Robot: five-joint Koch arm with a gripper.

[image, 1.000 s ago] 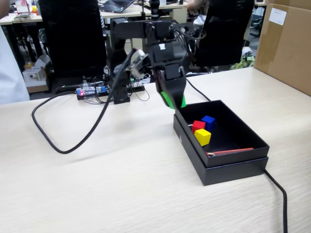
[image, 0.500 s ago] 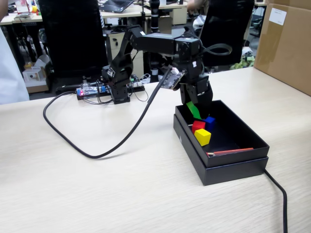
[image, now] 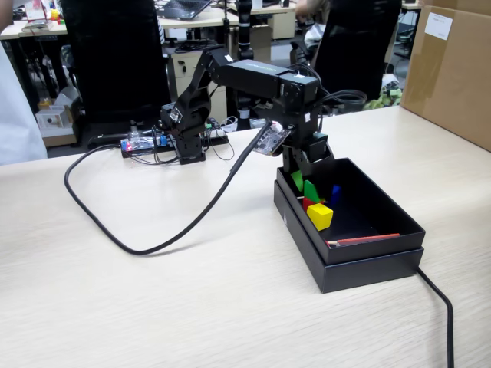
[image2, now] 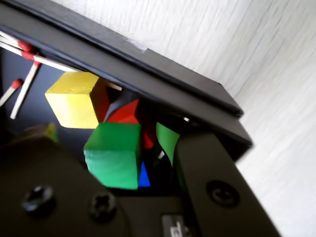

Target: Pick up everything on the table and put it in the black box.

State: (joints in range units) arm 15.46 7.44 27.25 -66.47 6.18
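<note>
We see the end effector (image: 304,178) now spread wide inside the black box (image: 383,218), where half a second ago it gripped the green cube (image: 311,192) above the rim. The green cube sits released on the red cube (image: 308,204), beside the yellow cube (image: 320,216) and blue cube (image: 334,193), near the box's left wall in the fixed view. With no cube visible on the bench (image: 192,299), we judge the task all but done.

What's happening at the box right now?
The arm's claw is down inside the black box at its far end, with the green cube right at its tip; whether the jaws grip it or have let go is unclear. The yellow cube, red cube and blue cube already lie in the box. No cubes show on the table.
</note>
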